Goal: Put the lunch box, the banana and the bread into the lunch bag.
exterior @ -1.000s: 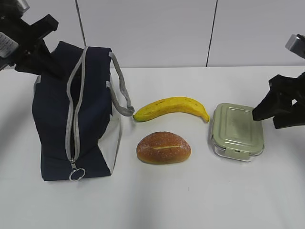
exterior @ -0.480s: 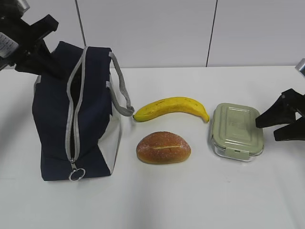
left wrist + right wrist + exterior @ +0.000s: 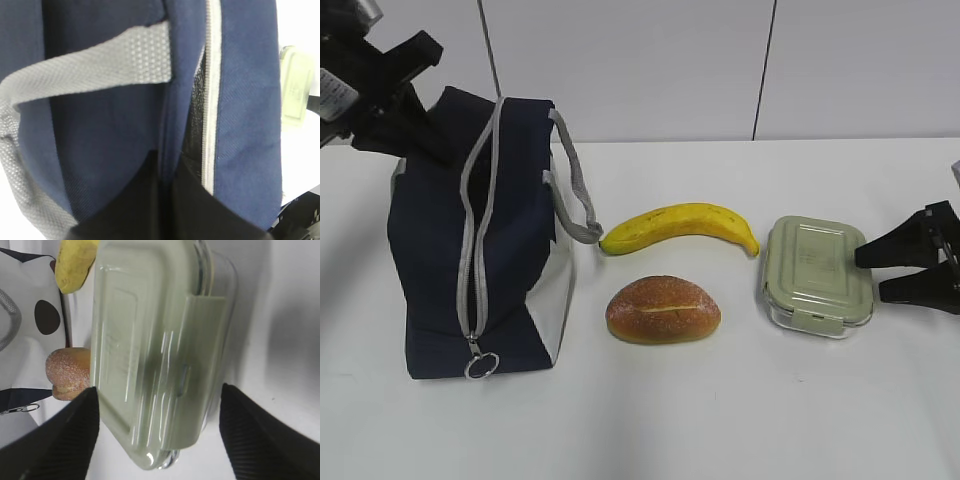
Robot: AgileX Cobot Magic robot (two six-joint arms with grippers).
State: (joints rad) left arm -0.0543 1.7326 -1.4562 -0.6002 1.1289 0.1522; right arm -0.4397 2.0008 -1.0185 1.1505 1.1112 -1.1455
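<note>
Spread wide, the right gripper [image 3: 872, 272] is seen low over the white table [image 3: 740, 400], just beside the lunch box's right end; in the right wrist view its two dark fingers [image 3: 60, 440] flank the box with a gap on either side, and nothing is held. The lunch box [image 3: 817, 275] is a clear container with rounded corners and a sage-green lid, a clip showing on its front edge. To the left of the box, the banana [image 3: 680, 226] is laid curved and yellow with dark tips, its near tip close to the box's back corner. The bread [image 3: 663, 309], an oval golden-brown bun with a pale slit, lies left of the box and in front of the banana, bare table all around. Well left of the box, the navy lunch bag [image 3: 470, 240] stands upright, its grey zipper [image 3: 472, 270] parted near the top. The left gripper [image 3: 390, 120] is closed at the bag's upper back edge, with bag fabric pressed between its fingers in the left wrist view.
</note>
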